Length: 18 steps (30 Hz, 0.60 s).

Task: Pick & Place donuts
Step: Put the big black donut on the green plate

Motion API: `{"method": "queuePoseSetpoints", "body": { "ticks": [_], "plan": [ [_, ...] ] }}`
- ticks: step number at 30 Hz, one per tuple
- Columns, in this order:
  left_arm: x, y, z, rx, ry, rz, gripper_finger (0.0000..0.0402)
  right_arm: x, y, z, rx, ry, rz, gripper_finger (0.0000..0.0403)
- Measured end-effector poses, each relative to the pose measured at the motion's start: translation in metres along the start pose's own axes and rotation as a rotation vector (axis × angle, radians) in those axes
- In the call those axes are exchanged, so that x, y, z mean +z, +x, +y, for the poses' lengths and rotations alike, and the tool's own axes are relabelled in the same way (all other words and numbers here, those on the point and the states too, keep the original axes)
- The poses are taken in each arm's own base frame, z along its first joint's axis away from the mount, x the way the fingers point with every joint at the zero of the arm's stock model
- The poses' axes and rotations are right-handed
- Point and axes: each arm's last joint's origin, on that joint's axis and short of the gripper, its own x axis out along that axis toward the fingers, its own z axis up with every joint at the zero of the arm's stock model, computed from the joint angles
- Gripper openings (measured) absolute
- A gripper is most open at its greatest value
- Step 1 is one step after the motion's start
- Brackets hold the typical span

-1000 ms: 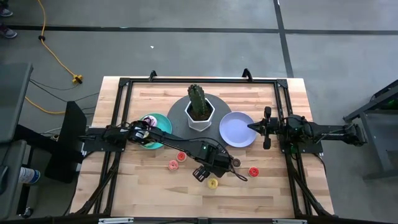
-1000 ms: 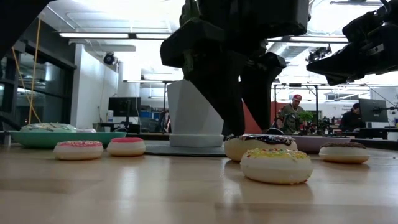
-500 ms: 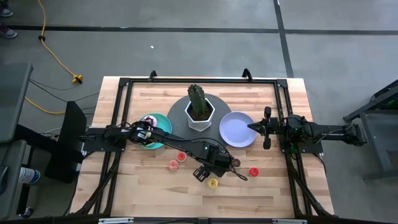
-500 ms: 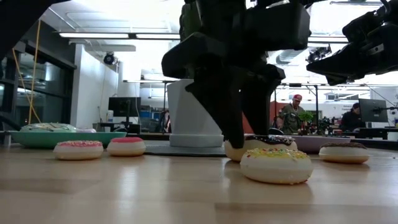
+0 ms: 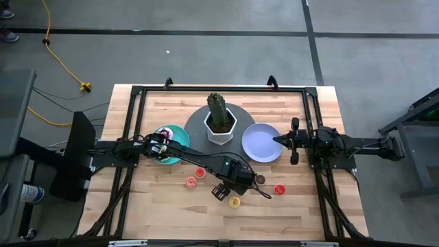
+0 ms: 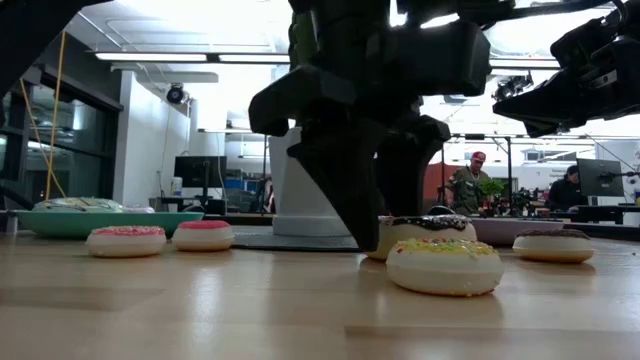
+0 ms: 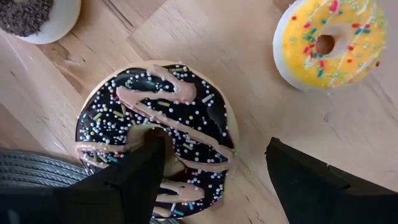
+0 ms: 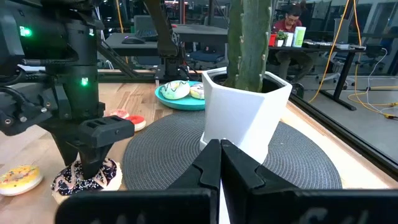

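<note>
- In the low view, the yellow donut [image 6: 444,266] lies nearest, lower right of centre on the desk [image 6: 200,310]; from above it sits low in the frame, just below the left gripper [image 5: 241,181].
- Just behind it, the chocolate donut [image 7: 158,130] with pink drizzle lies flat on the wood. The left gripper is lowered over it with its fingers spread: one finger [image 7: 134,180] goes into the donut's hole, the other stands outside the rim on bare wood. The fingers are not closed on it.
- To the right, a brown-topped donut [image 6: 553,245] rests on the desk; a red donut [image 5: 279,189] shows from above, right of the left gripper.
- On the left of the low view, a pink sprinkled donut [image 6: 126,240] and a red-topped donut [image 6: 204,235] lie side by side.
- Farther back, a teal plate [image 6: 105,220] at far left holds iced donuts [image 8: 176,89].
- Centre frame, a white planter [image 5: 221,127] with a cactus stands on a round dark mat [image 8: 168,146].
- The lavender plate [image 5: 260,142] lies right of the mat; the right gripper [image 5: 277,139], fully closed and empty, hovers at its right edge.
</note>
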Motion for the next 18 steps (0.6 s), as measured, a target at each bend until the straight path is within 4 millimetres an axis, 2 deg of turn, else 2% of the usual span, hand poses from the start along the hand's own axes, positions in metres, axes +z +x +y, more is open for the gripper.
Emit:
{"method": "queuePoseSetpoints", "body": {
  "ticks": [18],
  "plan": [
    [-0.0013,-0.0001,0.0098,0.014,-0.041,-0.033,0.0265,-0.0001,0.0000,0.0000,0.000,0.000,0.000,0.0000]
  ]
}}
